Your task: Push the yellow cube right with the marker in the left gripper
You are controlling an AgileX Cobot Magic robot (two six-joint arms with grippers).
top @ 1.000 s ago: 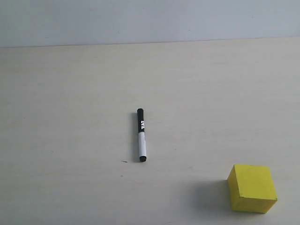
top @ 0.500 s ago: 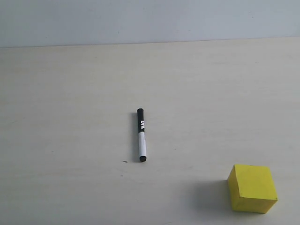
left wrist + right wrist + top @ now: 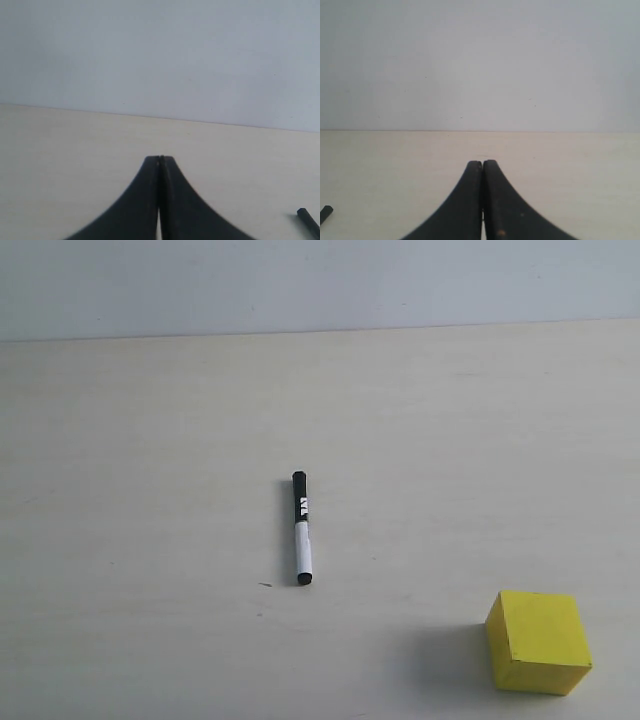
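The marker (image 3: 302,529) lies flat near the middle of the table, black cap pointing away, white barrel toward the front. Nothing holds it. The yellow cube (image 3: 537,642) sits at the front right, well apart from the marker. Neither arm shows in the exterior view. In the left wrist view my left gripper (image 3: 160,159) is shut with its tips together and nothing between them; a black end of the marker (image 3: 309,221) shows at that picture's edge. My right gripper (image 3: 482,163) is likewise shut and empty, with the marker's tip (image 3: 325,214) at that picture's edge.
The pale wooden table (image 3: 150,440) stretches back to a plain grey-white wall (image 3: 320,285). A tiny dark speck (image 3: 265,585) lies just left of the marker's near end.
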